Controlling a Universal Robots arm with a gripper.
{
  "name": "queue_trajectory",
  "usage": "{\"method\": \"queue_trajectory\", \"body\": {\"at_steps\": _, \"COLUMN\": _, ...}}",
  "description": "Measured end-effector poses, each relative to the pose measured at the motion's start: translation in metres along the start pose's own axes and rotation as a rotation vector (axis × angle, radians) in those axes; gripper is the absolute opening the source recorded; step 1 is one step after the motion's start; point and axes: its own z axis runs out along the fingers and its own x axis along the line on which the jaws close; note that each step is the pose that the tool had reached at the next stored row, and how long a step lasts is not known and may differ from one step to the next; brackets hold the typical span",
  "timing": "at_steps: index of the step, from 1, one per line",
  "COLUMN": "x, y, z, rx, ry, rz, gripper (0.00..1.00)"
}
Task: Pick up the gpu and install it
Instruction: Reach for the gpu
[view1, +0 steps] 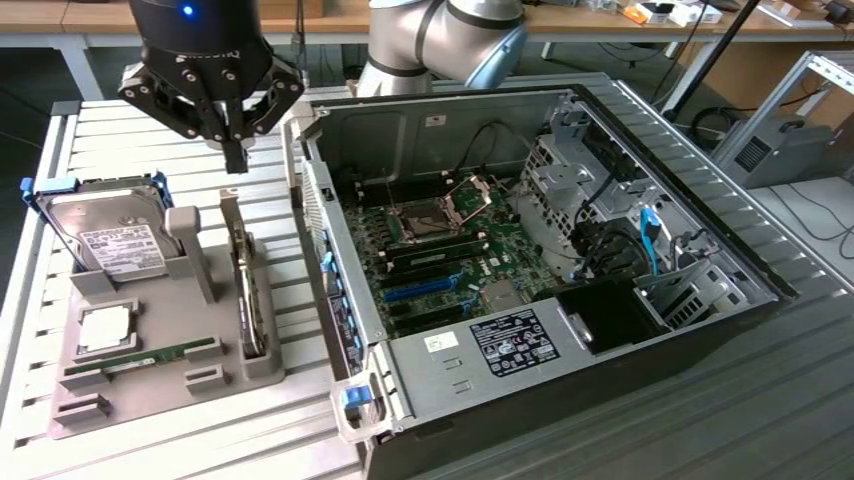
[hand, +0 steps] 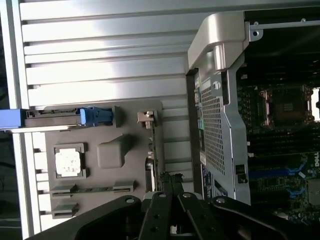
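Slatted metal bench carries a grey holder tray w/ a hard drive, plus an open PC case at the exterior view's right. We see the gpu standing on edge in the tray, on the side nearest the case. Gripper hangs just above one end, not touching, fingers pinched together on nothing.

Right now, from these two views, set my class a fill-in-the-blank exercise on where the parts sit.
The black gripper hangs above the grey plastic tray, holding ____. The thin dark gpu card stands on ____ in that tray. The boxy silver hard drive wears ____ side rails. The open metal computer case lies on the exterior view's ____ of the tray.
Missing words: nothing; edge; blue; right.
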Motion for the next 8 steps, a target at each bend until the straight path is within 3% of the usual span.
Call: {"method": "queue_trajectory", "body": {"at_steps": 8, "x": 0.013, "y": -0.0010, "z": 0.0005, "rx": -0.0001, "ry": -0.0001, "rz": 0.000, "gripper": 0.11}}
